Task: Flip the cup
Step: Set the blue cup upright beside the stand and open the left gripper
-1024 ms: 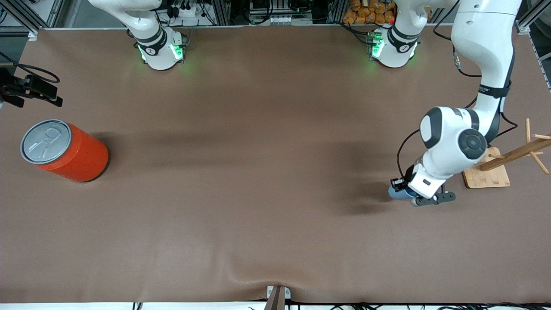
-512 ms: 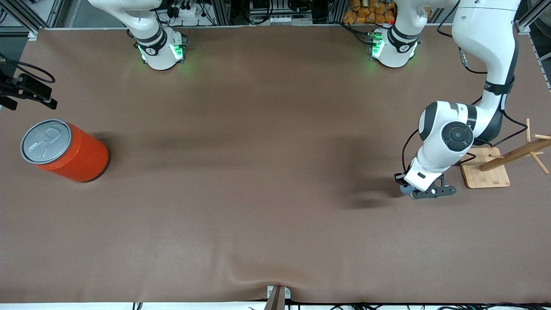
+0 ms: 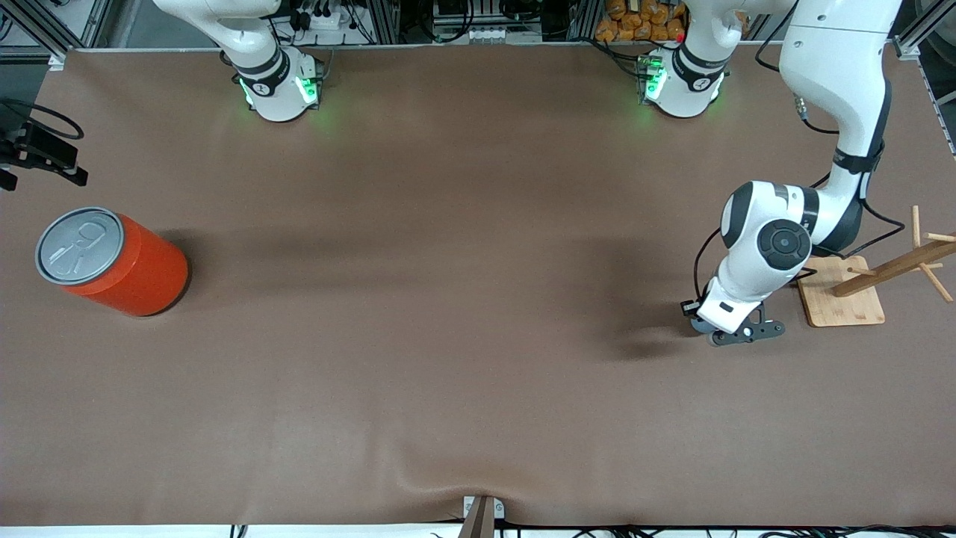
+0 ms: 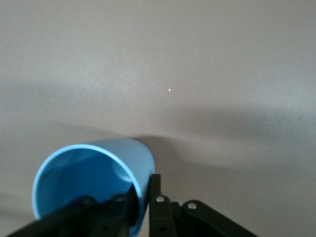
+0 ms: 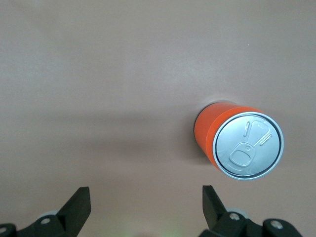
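The left gripper [image 3: 736, 334] is nearly closed, its fingers [image 4: 155, 195] pinching the rim wall of the light-blue cup [image 4: 91, 185], one inside and one outside, low over the table [image 3: 448, 299]. A wooden rack [image 3: 859, 288] stands just beside it. The cup is tilted, its mouth toward the wrist camera. The right gripper [image 5: 143, 210] waits wide open and empty above the orange can [image 5: 237, 143].

- Your cup [image 4: 89, 182] is light blue outside, deeper blue inside.
- Your can [image 3: 112, 261] is orange with a grey pull-tab lid.
- Your table [image 3: 448, 299] cover is plain brown.
- At 3 o'clock, the wooden stand [image 3: 844, 295] is pale tan.
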